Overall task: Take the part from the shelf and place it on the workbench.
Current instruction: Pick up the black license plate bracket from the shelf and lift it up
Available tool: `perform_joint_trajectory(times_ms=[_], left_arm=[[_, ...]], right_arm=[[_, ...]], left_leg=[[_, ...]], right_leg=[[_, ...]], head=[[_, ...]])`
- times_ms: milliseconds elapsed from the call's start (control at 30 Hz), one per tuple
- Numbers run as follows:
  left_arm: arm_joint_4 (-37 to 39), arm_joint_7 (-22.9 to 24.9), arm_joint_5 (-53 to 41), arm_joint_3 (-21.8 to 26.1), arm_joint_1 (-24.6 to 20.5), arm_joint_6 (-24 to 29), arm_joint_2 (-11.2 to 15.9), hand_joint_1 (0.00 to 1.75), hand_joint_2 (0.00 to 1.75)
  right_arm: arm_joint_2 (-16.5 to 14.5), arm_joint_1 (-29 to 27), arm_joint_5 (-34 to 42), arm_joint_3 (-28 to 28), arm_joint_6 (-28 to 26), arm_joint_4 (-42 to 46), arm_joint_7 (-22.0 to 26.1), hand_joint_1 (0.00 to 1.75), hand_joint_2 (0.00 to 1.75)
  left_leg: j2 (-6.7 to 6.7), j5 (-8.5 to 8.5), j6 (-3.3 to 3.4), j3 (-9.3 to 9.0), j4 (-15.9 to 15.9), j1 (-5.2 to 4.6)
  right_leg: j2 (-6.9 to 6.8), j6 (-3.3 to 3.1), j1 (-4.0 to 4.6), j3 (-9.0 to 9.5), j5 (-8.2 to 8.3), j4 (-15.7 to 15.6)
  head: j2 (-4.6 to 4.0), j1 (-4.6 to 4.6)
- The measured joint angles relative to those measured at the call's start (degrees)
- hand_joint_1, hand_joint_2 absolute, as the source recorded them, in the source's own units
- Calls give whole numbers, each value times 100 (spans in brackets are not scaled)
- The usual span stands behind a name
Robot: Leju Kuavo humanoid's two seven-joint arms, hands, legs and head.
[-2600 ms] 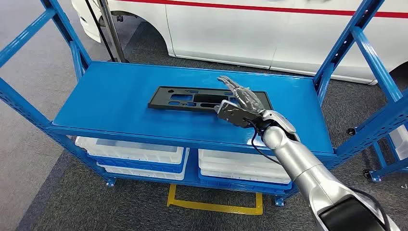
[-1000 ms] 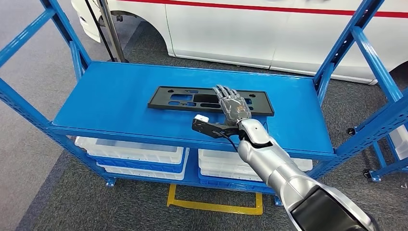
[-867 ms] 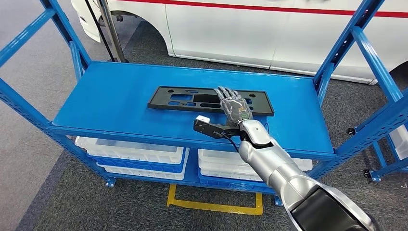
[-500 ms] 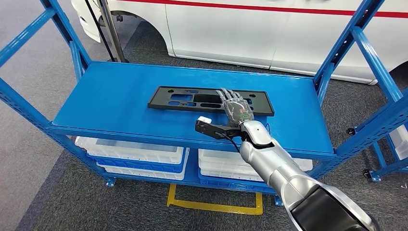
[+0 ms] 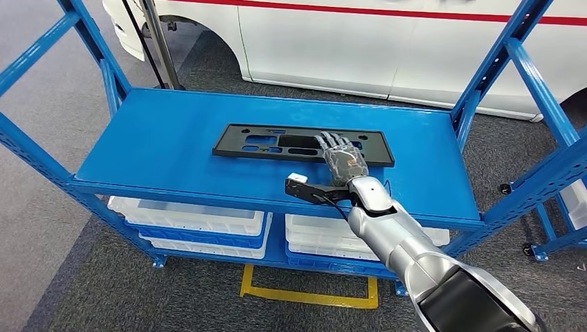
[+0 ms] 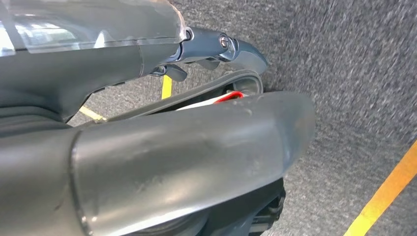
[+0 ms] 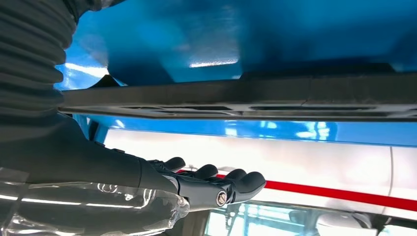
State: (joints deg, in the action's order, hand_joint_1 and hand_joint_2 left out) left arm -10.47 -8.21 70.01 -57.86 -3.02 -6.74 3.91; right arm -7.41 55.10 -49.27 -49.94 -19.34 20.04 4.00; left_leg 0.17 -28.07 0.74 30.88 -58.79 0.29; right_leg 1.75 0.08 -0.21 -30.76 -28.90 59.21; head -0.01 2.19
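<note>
The part (image 5: 270, 142) is a long flat black plastic panel with cut-outs, lying on the blue shelf top (image 5: 159, 138). My right hand (image 5: 342, 158) lies palm down over the panel's right portion, fingers stretched along it and wrist camera out to the side above the shelf's front. In the right wrist view the fingers (image 7: 216, 184) are straight and apart from the part (image 7: 275, 98), with a gap between them. My left hand (image 6: 211, 44) hangs over the grey floor with a straight finger and nothing in it.
Blue uprights (image 5: 533, 76) frame the shelf at both ends. White bins (image 5: 194, 221) sit on the lower level. A white car (image 5: 360, 41) with a red stripe stands behind. Yellow floor tape (image 5: 304, 296) marks the carpet in front.
My right hand has turned from edge-on to palm down and settled lower over the part's right portion, drifting slightly right. The part has not moved.
</note>
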Motion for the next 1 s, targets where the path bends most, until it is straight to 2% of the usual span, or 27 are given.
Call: perform_joint_trajectory(times_ms=[267,333,400,467,533,567,600,633,667,700,733,767,800,900,933,967,1000], left_arm=[[0,23,0,-17,-2,-84,3,0,0],[0,25,0,-17,-7,-96,4,0,0],[0,27,0,-18,-12,-105,-2,0,0],[0,28,0,-19,-14,-109,-7,0,0],[0,28,0,-19,-13,-108,-7,0,0],[0,28,1,-19,-11,-108,-7,0,0],[0,28,2,-19,-9,-108,-7,0,0],[0,29,4,-19,-8,-108,-7,0,0],[0,30,7,-19,-7,-108,-7,0,0],[2,30,9,-19,-7,-107,-6,0,0],[5,32,12,-19,-11,-106,-5,0,0],[8,34,15,-19,-16,-104,-3,0,0],[10,36,18,-19,-18,-103,-3,0,0],[10,38,20,-19,-22,-105,-8,0,0],[10,38,20,-19,-25,-107,-9,0,0],[10,37,20,-19,-30,-107,-9,0,0],[10,37,20,-19,-33,-108,-8,0,0]], right_arm=[[0,1,-89,0,9,-62,92,0,0],[0,7,-94,0,10,-63,99,0,0],[0,25,-94,0,9,-62,103,0,0],[0,50,-94,0,8,-63,106,0,0],[1,48,-94,0,9,-74,109,0,0],[3,36,-94,0,10,-85,111,0,0],[5,26,-94,0,11,-97,112,0,0],[8,23,-94,0,13,-105,111,0,0],[10,23,-94,0,15,-110,113,0,0],[14,25,-94,0,19,-114,114,0,44],[18,29,-94,0,25,-116,118,0,87],[20,28,-95,0,35,-119,125,0,131],[24,26,-97,0,51,-125,133,0,175],[32,28,-101,0,91,-146,151,0,175],[33,35,-100,0,98,-149,153,0,175],[32,39,-99,0,108,-149,155,0,175],[31,39,-98,0,118,-150,158,0,175]], left_leg=[[-3,-4,13,12,-30,-17],[2,8,37,21,-21,-18],[35,57,83,-11,68,25],[75,98,123,-41,151,63],[95,97,129,-41,163,67],[101,88,120,-47,161,71],[103,73,104,-59,156,79],[104,49,79,-80,147,90],[105,14,43,-108,131,103],[107,-22,2,-130,115,109],[108,-55,-42,-134,92,106],[112,-74,-82,-124,74,100],[121,-79,-113,-108,71,94],[135,-131,-193,-91,35,112],[118,-217,-213,-34,-110,119],[89,-349,-228,97,-383,123],[61,-510,-236,305,-778,125]], right_leg=[[3,21,-25,-3,18,-19],[15,46,-32,-8,35,-34],[-10,69,-15,-49,-22,49],[-71,96,-14,-302,-246,515],[-104,131,-45,-734,-471,1237],[-111,146,-67,-901,-467,1463],[-119,160,-87,-977,-350,1487],[-133,170,-105,-947,-130,1294],[-159,176,-119,-835,137,932],[-188,177,-114,-711,322,609],[-212,158,-102,-597,419,324],[-225,125,-82,-544,428,172],[-220,84,-57,-536,377,145],[-176,-48,-52,-518,348,87],[-168,-91,-61,-487,342,65],[-163,-129,-65,-455,331,49],[-157,-162,-60,-430,315,40]], head=[[0,1],[-1,2],[-1,-1],[0,-3],[1,-3],[1,-3],[1,-4],[1,-4],[1,-4],[1,-6],[1,-6],[1,-5],[0,-7],[0,-7],[0,-6],[0,-4],[0,-4]])
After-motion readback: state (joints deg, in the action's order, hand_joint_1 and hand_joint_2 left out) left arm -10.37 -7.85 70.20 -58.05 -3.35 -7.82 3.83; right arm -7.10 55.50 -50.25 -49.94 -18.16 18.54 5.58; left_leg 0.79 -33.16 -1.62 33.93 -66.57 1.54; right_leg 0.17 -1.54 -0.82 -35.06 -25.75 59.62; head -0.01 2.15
